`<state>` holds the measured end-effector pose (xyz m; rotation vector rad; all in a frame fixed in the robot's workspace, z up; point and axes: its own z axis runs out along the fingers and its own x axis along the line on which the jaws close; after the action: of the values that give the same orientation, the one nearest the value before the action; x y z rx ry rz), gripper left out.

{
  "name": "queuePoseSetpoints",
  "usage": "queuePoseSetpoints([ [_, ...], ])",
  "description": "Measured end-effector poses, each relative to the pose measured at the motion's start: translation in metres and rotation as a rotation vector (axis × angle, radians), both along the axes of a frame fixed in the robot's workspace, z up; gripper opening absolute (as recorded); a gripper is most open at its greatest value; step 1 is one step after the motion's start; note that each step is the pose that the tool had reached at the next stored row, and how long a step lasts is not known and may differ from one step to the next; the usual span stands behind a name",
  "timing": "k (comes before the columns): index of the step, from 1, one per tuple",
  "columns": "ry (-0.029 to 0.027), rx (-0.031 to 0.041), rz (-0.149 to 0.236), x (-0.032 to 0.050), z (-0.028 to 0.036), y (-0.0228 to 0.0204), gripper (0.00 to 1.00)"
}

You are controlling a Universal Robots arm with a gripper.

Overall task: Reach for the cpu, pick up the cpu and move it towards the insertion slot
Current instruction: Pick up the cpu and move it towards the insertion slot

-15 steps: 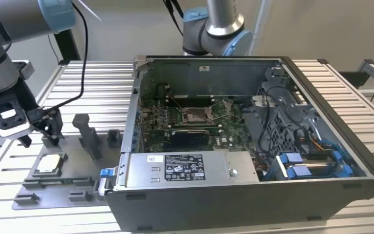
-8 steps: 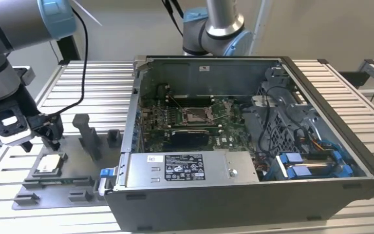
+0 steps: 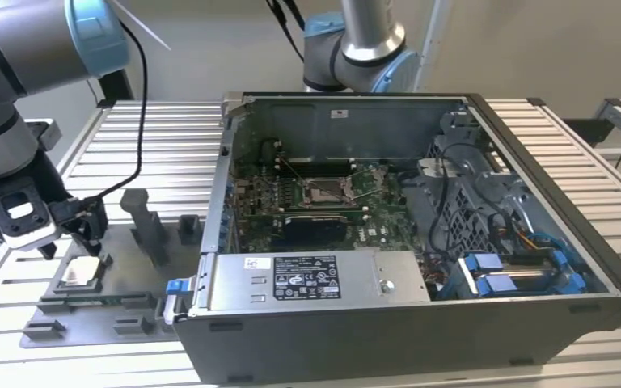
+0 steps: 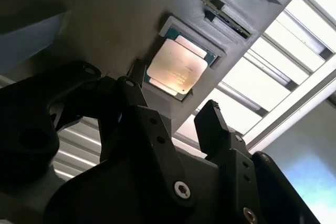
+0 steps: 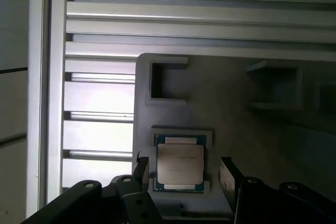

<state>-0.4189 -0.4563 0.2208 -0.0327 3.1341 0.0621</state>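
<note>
so the gripper (image 3: 70,246) is hanging right over the cpu (image 3: 81,272), fingers (image 3: 93,241) spread apart with nothing between them; in both wrist views one dark tip sits off either side of the chip (image 4: 177,66), (image 5: 180,163). The cpu lies flat in its little square pocket in the grey fixture plate (image 3: 111,311), silvery top up. Looks like the tips stop just above the plate, though I honestly can't tell if they touch it. In the exterior view the plate lies on the slatted table (image 3: 138,137) at 9 o'clock from the open computer case (image 3: 397,331). The insertion slot (image 3: 325,191) is well apart from the chip, roughly at 2 o'clock from it, inside the case on the green board (image 3: 384,231)
</note>
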Motion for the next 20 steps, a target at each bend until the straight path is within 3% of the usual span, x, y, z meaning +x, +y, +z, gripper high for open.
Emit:
queuePoseSetpoints([
  [20,-0.0001,0.0001,0.011,0.0001,-0.024,-0.004,1.0],
])
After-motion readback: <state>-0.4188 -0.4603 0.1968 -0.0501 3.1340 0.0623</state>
